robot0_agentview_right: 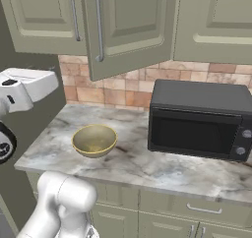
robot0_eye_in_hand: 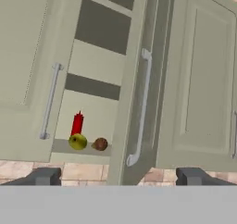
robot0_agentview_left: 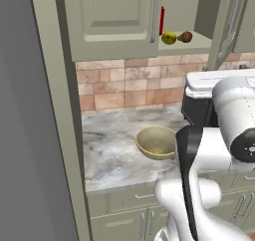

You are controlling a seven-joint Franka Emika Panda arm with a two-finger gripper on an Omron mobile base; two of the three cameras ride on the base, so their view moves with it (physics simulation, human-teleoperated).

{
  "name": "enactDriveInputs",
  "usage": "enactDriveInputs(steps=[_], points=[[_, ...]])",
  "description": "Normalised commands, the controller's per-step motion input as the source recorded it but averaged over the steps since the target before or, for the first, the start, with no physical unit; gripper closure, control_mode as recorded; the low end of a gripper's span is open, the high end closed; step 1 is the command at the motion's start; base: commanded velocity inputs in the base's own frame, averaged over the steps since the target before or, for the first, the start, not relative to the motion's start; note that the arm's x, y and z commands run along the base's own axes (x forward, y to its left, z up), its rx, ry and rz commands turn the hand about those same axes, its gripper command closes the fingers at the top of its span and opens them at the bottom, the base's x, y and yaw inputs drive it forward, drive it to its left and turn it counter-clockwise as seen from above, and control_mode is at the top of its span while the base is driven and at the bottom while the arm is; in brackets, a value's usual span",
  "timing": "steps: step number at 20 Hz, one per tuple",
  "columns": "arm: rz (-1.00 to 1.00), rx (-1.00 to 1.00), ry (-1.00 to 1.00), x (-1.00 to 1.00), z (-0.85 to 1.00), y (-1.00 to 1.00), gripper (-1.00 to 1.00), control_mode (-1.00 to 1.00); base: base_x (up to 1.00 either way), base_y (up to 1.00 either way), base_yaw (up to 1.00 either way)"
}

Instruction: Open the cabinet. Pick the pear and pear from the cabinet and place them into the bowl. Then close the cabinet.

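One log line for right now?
sage-green wall cabinet: right door open | yellow-green pear, brownish pear: shelved | golden-tan bowl: empty | gripper: open

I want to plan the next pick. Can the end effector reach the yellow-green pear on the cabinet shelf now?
Probably yes. The right cabinet door is swung open, so the yellow-green pear sits exposed at the shelf's front. The end effector is open and empty. A red bottle stands behind the pear, not blocking.

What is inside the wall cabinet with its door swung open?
On the lowest shelf of the cabinet stand a red squeeze bottle, a yellow-green pear and a browner pear. The upper shelves look bare; the closed left door hides the rest.
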Motion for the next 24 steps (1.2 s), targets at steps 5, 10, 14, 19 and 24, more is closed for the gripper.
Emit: enactDriveInputs(steps=[5,10,14,19,24], points=[[-0.17,-0.04,-0.08,0.38,0.00,0.55,-1.00,-1.00,0.00,0.00,0.00],[-0.08,0.00,0.00,0.79,0.00,0.07,-1.00,-1.00,0.00,0.00,0.00],[-0.10,0.00,0.02,0.86,0.00,0.00,-1.00,-1.00,0.00,0.00,0.00],[-0.12,0.02,0.05,0.73,0.00,-0.14,-1.00,-1.00,0.00,0.00,0.00],[-0.25,0.07,0.03,0.37,0.00,-0.44,-1.00,-1.00,0.00,0.00,0.00]])
